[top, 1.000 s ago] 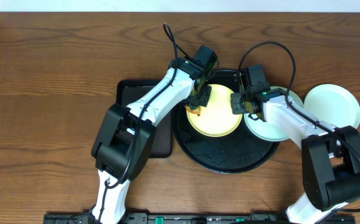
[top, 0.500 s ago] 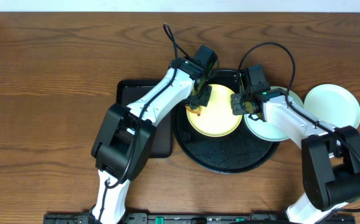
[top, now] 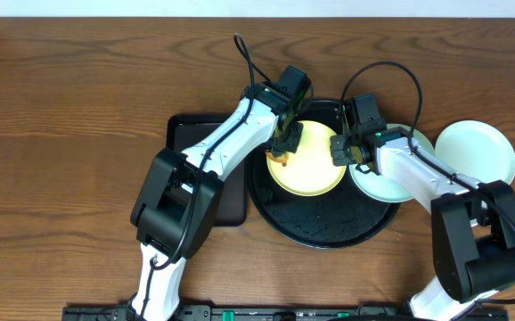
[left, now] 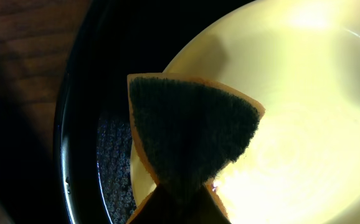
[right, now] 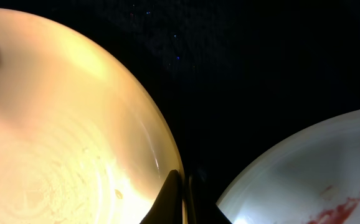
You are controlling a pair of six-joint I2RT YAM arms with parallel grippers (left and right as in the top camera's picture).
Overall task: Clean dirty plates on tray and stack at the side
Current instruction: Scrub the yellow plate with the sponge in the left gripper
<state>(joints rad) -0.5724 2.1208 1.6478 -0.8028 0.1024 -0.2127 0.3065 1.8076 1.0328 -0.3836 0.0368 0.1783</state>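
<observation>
On the black tray [top: 320, 227], the yellow plate [top: 315, 169] lay flat. The right hand [top: 339, 150] pinched its rim, likely steadying it, while the left hand [top: 282, 150] clenched a sponge [left: 189, 134] against its opposite edge for scrubbing.

centre plate [top: 306, 160]: pale yellow | tray [top: 324, 223]: glossy black | sponge [left: 192, 137]: orange, dark grey face | table [top: 79, 107]: brown wood grain

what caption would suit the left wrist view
sponge at the yellow plate edge, plate lying in the round tray
</observation>
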